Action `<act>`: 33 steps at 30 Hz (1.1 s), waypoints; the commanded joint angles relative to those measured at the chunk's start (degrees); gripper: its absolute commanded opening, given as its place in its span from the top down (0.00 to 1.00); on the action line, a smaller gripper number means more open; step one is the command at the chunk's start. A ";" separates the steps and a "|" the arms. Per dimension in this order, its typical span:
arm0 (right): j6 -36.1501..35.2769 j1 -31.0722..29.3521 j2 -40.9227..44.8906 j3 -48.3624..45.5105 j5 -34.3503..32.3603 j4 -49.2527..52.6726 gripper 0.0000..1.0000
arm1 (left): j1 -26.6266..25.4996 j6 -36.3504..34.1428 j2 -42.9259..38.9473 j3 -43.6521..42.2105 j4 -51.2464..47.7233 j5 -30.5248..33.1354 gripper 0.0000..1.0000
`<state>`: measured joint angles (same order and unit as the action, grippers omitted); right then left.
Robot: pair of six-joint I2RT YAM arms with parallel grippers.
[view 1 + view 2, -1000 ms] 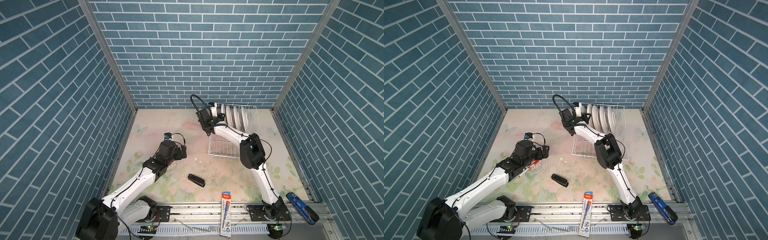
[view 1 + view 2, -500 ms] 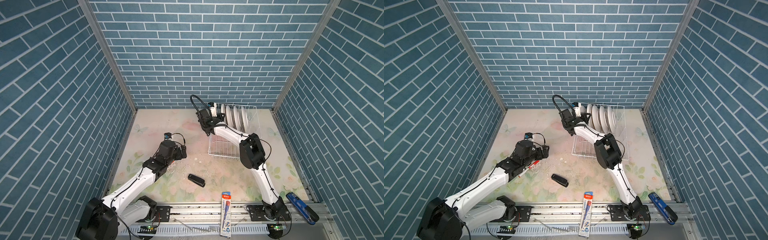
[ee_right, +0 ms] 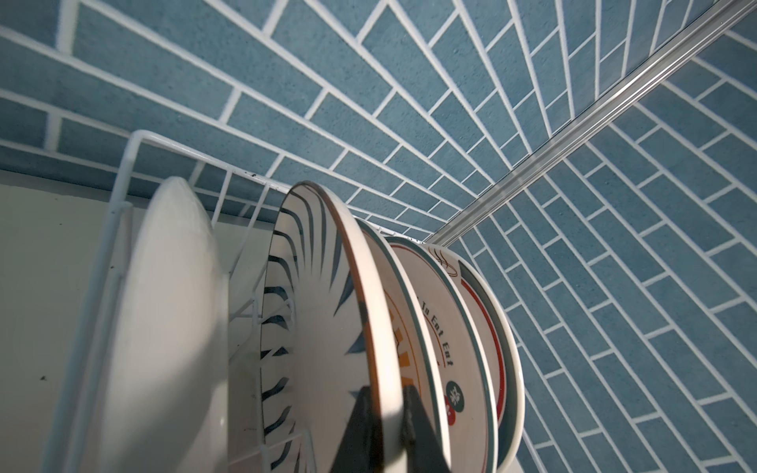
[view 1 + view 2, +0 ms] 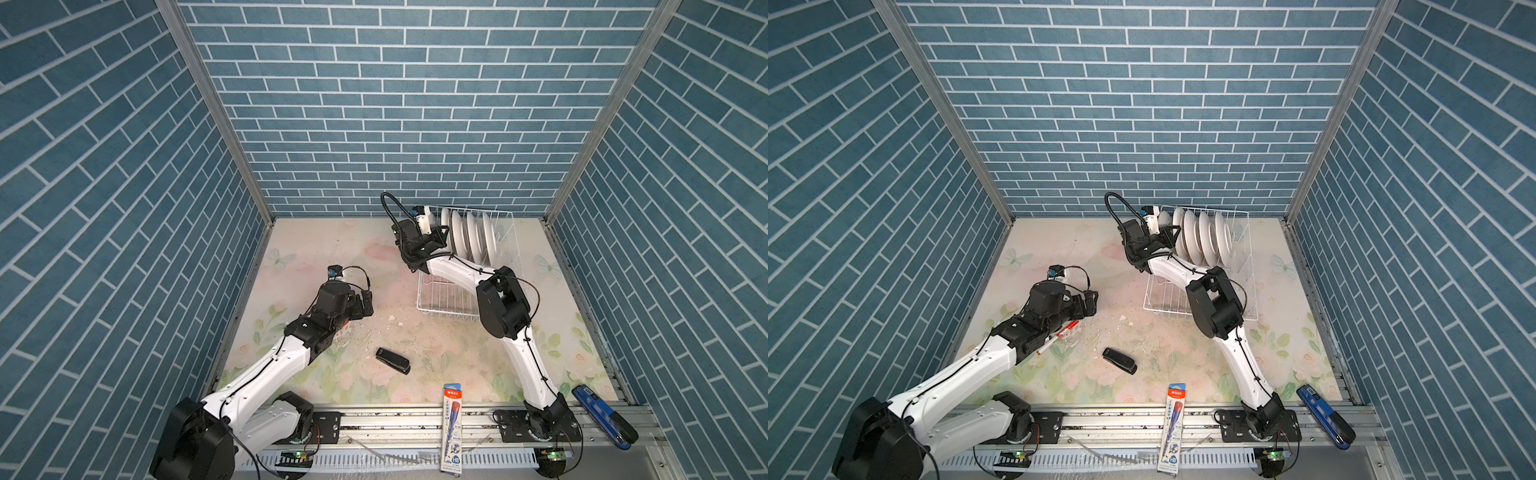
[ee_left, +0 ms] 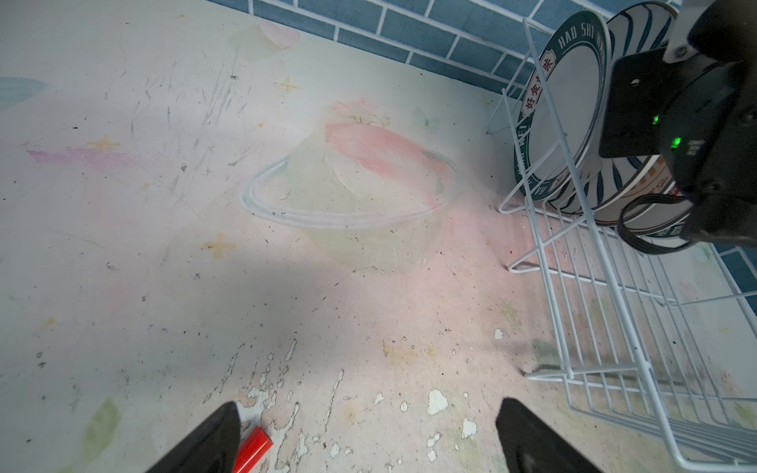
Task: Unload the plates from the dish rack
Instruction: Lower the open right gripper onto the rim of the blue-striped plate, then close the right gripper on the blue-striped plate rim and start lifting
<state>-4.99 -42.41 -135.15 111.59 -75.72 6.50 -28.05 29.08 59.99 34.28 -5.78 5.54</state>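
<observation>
The right gripper (image 3: 385, 403) pinches the rim of the striped plate (image 3: 319, 327) in the far dish rack (image 4: 444, 296). The left gripper (image 5: 370, 409) hangs wide open above the table (image 5: 164, 213).

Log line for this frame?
right gripper: shut on striped plate rim | plate: upright in dish rack | left gripper: open, empty

1. Left arm (image 4: 270, 365): white shells between bulky black joint housings, with a thin black cable clipped alongside.
2. Right arm (image 4: 528, 357): the same white-and-black build; a thick black hose (image 4: 383, 201) loops from its wrist.
3. Left hand (image 5: 368, 409): two black, pointed fingers (image 5: 205, 442).
4. Right hand (image 3: 387, 405): dark, wedge-shaped fingers (image 3: 356, 430).
5. Green lights (image 5: 674, 143) glow on the right arm's black wrist housing.
</observation>
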 commanded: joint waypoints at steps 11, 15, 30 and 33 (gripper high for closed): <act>-34.10 -0.30 0.32 -6.34 -5.49 -36.40 1.00 | -0.27 -0.46 -0.40 1.23 -0.91 0.69 0.00; -35.25 -0.57 1.08 -6.87 -4.95 -37.66 1.00 | -0.26 -0.49 -0.53 1.23 -0.98 0.70 0.00; -39.48 -1.00 2.51 -6.99 -2.42 -40.47 1.00 | -0.25 -0.63 -0.75 1.31 -1.11 0.74 0.00; -40.23 -1.16 3.13 -7.00 -2.15 -41.11 1.00 | -0.27 -0.64 -0.61 1.40 -1.06 0.79 0.00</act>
<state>-41.69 -42.83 -135.15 104.92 -77.17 -28.36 -28.05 29.08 59.99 34.28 -5.80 5.54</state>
